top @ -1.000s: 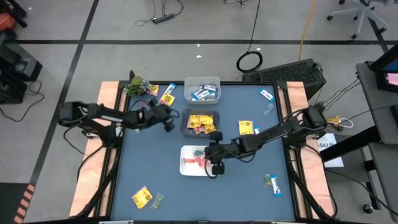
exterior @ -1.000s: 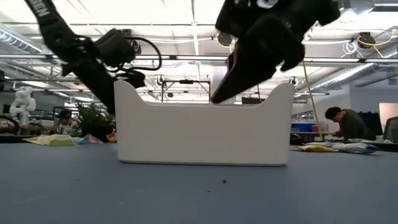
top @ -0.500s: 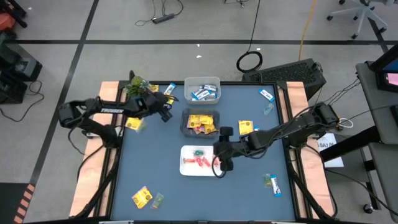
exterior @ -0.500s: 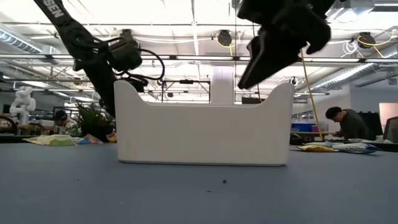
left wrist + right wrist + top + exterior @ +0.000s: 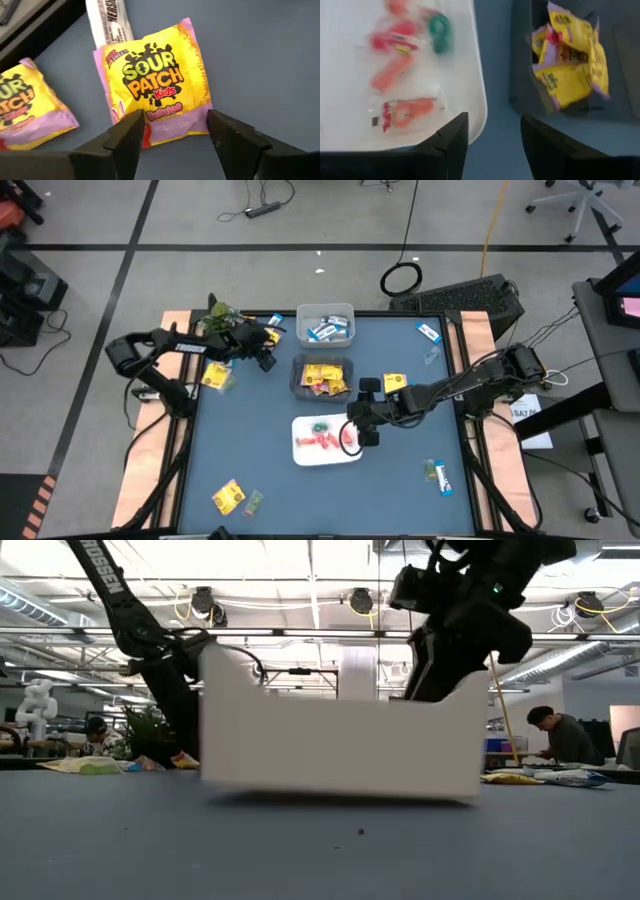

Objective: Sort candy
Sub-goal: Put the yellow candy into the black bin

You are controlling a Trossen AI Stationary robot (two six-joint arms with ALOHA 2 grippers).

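My left gripper (image 5: 175,120) is open at the far left of the table (image 5: 268,352), its fingers on either side of a yellow candy packet (image 5: 157,85) lying flat, without touching it. A second yellow packet (image 5: 27,112) and a white bar (image 5: 110,22) lie beside it. My right gripper (image 5: 494,130) is open at the right rim of the white tray (image 5: 305,452), which holds red, pink and green candy (image 5: 402,65). In the low view the tray (image 5: 330,750) stands tilted, and it hides the gripper's fingertips. My right gripper comes slanting down from the table's right, one finger (image 5: 447,145) over the inside of the tray's right rim (image 5: 479,100) and one outside. Which finger touches the rim I cannot tell. The tray stands tilted, its left end (image 5: 215,775) raised off the table.
A grey bin (image 5: 297,380) of yellow packets stands just beyond the tray, and a clear bin (image 5: 300,315) of blue-and-white bars beyond that. Loose candy lies at right (image 5: 395,385), far right (image 5: 428,332), near right (image 5: 440,477) and near left (image 5: 228,497). A green plant (image 5: 222,318) sits far left.
My left gripper has swung from the grey bin toward the table's far left corner, over the yellow packet. My right gripper has gone toward the right, from over the tray to its right rim. The tray has shifted a little right and tipped, its left end rising.
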